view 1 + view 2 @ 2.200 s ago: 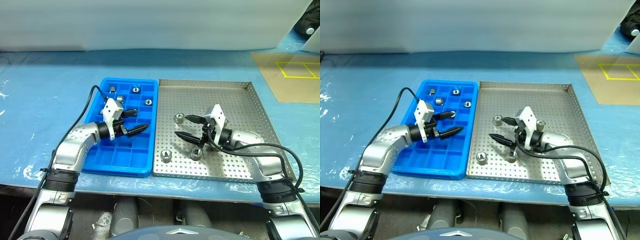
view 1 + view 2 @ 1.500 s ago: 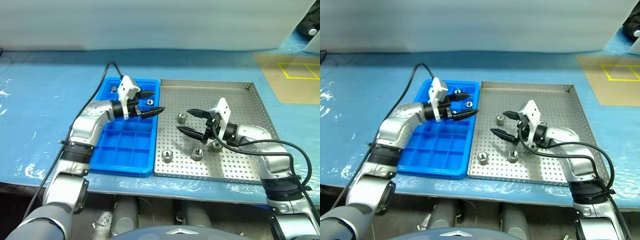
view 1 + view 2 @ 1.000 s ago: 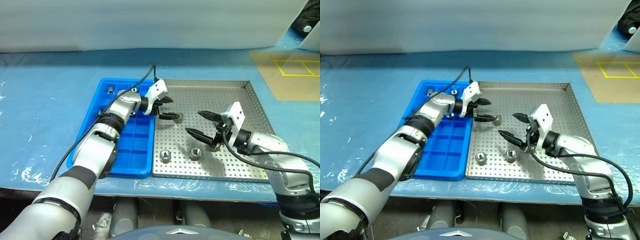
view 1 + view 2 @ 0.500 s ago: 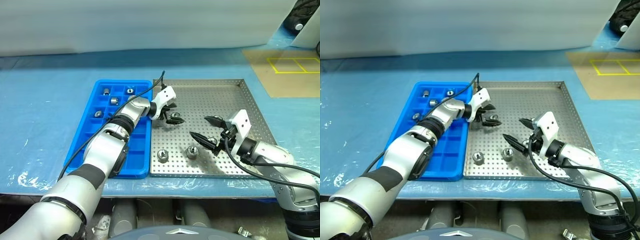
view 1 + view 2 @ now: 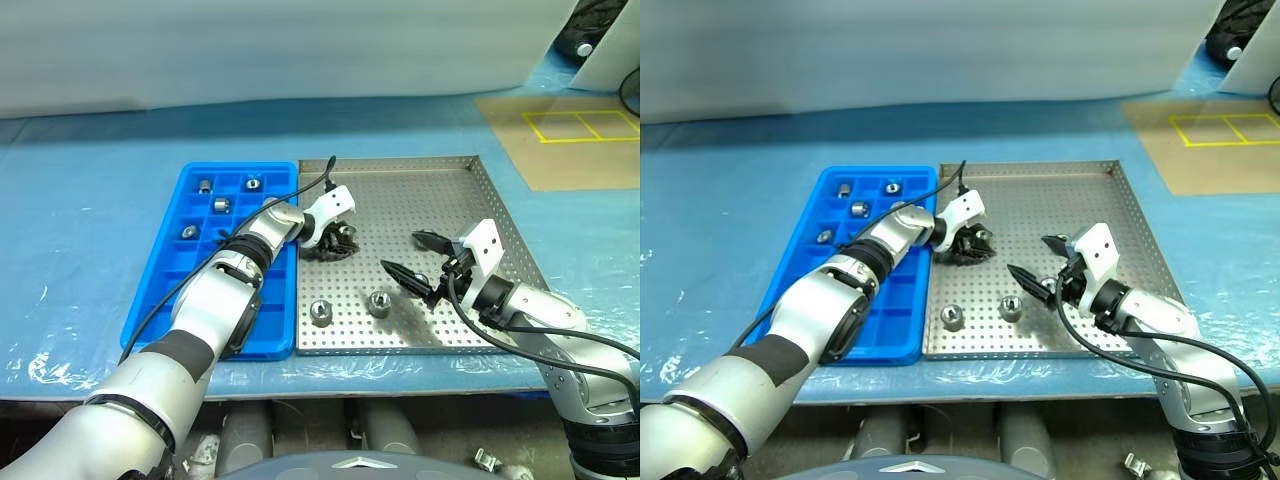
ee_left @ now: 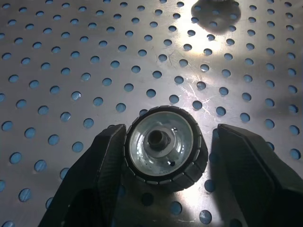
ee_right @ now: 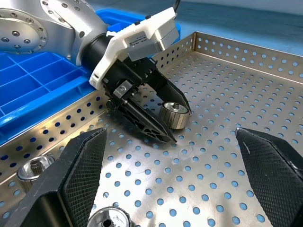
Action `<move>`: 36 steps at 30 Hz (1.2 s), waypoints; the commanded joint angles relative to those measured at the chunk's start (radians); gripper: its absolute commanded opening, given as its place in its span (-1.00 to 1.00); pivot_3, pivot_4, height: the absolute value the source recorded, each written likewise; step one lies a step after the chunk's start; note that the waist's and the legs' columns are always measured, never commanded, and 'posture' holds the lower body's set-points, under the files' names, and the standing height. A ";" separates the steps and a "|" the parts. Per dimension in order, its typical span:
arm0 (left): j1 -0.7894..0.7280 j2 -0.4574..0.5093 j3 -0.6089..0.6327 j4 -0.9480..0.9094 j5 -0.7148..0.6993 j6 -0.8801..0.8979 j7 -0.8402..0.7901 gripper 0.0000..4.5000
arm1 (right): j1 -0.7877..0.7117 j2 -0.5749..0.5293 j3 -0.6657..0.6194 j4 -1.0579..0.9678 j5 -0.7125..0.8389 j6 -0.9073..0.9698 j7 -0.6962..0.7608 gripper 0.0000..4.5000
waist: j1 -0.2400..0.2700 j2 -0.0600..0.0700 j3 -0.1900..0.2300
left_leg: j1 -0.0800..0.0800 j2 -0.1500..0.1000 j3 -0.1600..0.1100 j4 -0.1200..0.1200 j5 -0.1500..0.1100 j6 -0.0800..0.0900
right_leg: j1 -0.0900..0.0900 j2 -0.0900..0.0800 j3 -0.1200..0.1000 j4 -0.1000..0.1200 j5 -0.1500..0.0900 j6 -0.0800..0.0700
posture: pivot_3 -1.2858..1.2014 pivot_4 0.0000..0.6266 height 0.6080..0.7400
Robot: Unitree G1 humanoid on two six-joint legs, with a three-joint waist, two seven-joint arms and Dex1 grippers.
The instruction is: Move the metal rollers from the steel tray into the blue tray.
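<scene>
Four rollers (image 5: pixel 219 204) in blue tray (image 5: pixel 160 325), five on steel tray (image 5: pixel 470 180) (left gripper (image 6: pixel 163 146) straddles one, right gripper (image 5: pixel 408 257) wide).

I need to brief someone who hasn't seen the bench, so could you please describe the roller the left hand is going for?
Find the square steel tray beside the blue tray. Near its edge next to the blue tray, one roller sits on the perforated floor between the left hand's fingers. The other rollers in the steel tray lie nearer the robot, with no fingers around them.
</scene>
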 commanded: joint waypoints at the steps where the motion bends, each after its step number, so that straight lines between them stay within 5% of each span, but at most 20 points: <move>1: 0.009 0.015 -0.007 0.024 0.030 0.016 0.007 0.38 | 0.007 0.008 -0.007 -0.031 -0.002 -0.024 -0.007 1.00 | -0.001 0.000 0.000 | 0.000 0.000 0.000 0.000 0.000 0.000 | 0.000 0.000 0.000 0.000 0.000 0.000 | -0.30 -0.52 1.00; 4: 0.009 0.015 0.001 0.020 0.027 0.004 0.009 0.06 | 0.006 0.010 -0.003 -0.031 -0.004 -0.026 -0.010 1.00 | -0.002 0.000 0.000 | 0.000 0.000 0.000 0.000 0.000 0.000 | 0.000 0.000 0.000 0.000 0.000 0.000 | -0.29 -0.52 1.00; 8: 0.002 0.015 0.042 0.009 -0.015 0.005 -0.065 0.06 | -0.003 0.009 0.004 -0.026 -0.003 -0.027 -0.007 1.00 | -0.002 0.000 0.000 | 0.000 0.000 0.000 -0.001 0.000 0.000 | 0.000 0.000 0.000 -0.002 0.000 0.000 | -0.29 -0.52 1.00; 11: 0.005 0.026 0.051 -0.002 -0.018 -0.011 -0.094 -0.15 | -0.017 0.007 0.012 -0.014 -0.004 -0.031 -0.001 1.00 | -0.002 0.000 0.000 | -0.001 0.000 0.000 -0.002 -0.001 0.001 | 0.000 0.000 0.000 -0.004 0.000 0.000 | -0.27 -0.52 1.00; 18: 0.015 0.077 0.121 -0.099 -0.114 -0.027 -0.290 -0.15 | -0.091 0.009 0.053 0.034 -0.002 -0.038 0.042 1.00 | -0.004 0.000 0.000 | -0.006 0.001 0.000 -0.004 0.000 0.006 | -0.003 0.000 0.000 -0.008 0.000 -0.001 | -0.20 -0.52 1.00; 25: 0.187 0.210 0.139 -0.576 -0.262 0.097 -0.498 -0.15 | -0.255 0.023 0.106 0.127 0.027 -0.044 0.132 1.00 | -0.007 0.000 0.001 | -0.007 0.004 0.001 -0.004 0.000 0.007 | -0.007 0.001 -0.001 -0.006 0.001 -0.002 | -0.10 -0.52 1.00; 36: 0.450 0.416 0.169 -1.190 -0.424 0.412 -0.394 -0.15 | -0.512 0.091 0.242 0.380 -0.016 -0.115 0.344 1.00 | 0.088 0.002 0.002 | -0.008 0.006 0.003 -0.002 0.000 0.001 | -0.008 -0.001 -0.004 0.002 -0.001 -0.005 | 0.07 -0.52 1.00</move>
